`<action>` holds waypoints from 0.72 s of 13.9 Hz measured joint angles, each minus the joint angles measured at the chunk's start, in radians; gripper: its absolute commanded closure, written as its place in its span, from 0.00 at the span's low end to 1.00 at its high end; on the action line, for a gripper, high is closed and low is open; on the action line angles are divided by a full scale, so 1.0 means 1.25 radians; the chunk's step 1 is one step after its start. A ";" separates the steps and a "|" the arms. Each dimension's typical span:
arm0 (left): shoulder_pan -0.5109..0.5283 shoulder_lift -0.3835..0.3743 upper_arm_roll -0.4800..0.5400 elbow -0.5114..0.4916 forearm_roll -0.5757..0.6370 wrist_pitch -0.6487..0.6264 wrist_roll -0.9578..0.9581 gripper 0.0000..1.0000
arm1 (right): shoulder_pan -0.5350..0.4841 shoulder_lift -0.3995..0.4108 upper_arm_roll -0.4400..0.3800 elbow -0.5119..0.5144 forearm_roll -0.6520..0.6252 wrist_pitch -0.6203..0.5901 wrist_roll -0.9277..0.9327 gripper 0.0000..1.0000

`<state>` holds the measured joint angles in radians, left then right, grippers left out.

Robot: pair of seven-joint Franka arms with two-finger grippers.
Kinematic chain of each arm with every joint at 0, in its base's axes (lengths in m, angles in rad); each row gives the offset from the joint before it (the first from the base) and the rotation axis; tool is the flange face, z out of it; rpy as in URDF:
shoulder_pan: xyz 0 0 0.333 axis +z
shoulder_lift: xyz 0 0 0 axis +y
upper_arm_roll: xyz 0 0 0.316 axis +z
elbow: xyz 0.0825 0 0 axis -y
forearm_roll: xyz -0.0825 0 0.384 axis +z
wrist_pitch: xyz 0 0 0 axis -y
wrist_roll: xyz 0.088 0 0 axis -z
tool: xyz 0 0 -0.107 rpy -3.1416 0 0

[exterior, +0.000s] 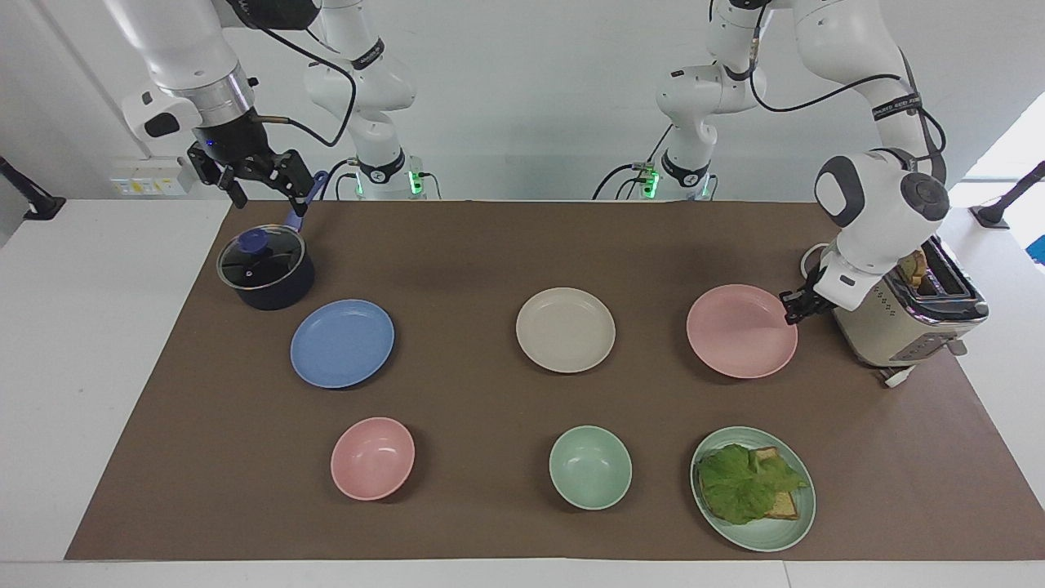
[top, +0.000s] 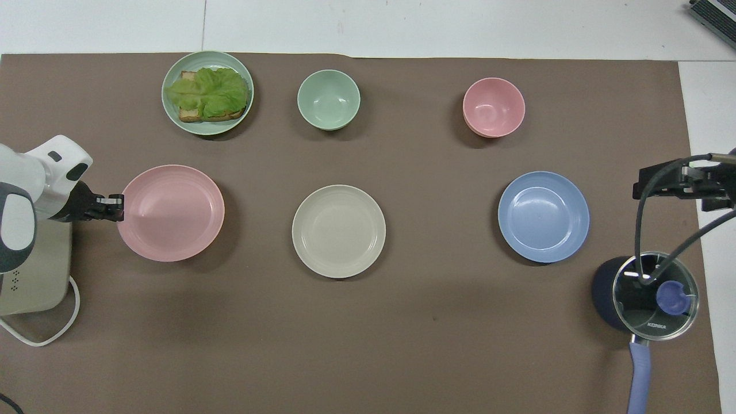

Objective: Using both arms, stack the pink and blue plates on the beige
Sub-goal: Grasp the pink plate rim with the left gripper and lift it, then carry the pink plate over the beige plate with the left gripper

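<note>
brown mat (exterior: 457,245) – four plates, two bowls; left fingers (exterior: 790,309) pinch pink plate (exterior: 739,331), right fingers (exterior: 245,175) spread.

Pale pink plate (exterior: 739,331), periwinkle blue plate (exterior: 342,343), cream-beige plate (exterior: 565,329), brown mat (exterior: 490,245), mint-green bowl (exterior: 589,467)

Bare mat lies between the pink plate (exterior: 741,331) and the beige plate (exterior: 565,329), and again between the beige plate and the blue plate (exterior: 342,343) — room to pass. The toaster (exterior: 906,314) stands just beside the left gripper (exterior: 793,308), crowding that end. A lidded pot (exterior: 265,269) sits under the right gripper (exterior: 249,181), near the blue plate. Farther from the robots, a pink bowl (exterior: 372,457), green bowl (exterior: 589,467) and lettuce plate (exterior: 753,487) stand in a row.
</note>
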<state>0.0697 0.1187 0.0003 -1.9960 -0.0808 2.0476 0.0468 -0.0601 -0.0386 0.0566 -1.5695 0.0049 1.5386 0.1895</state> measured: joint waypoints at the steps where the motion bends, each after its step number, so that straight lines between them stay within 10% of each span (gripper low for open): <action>1: 0.000 -0.004 -0.004 0.020 -0.026 -0.019 0.000 1.00 | 0.000 0.000 0.000 0.000 0.000 0.000 0.000 0.00; 10: -0.264 -0.042 -0.045 0.014 -0.110 0.010 -0.362 1.00 | 0.000 0.000 0.000 0.000 0.000 0.000 0.000 0.00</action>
<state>-0.2609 0.0659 -0.0557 -1.9785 -0.2182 2.0607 -0.4056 -0.0601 -0.0386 0.0565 -1.5695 0.0049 1.5386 0.1895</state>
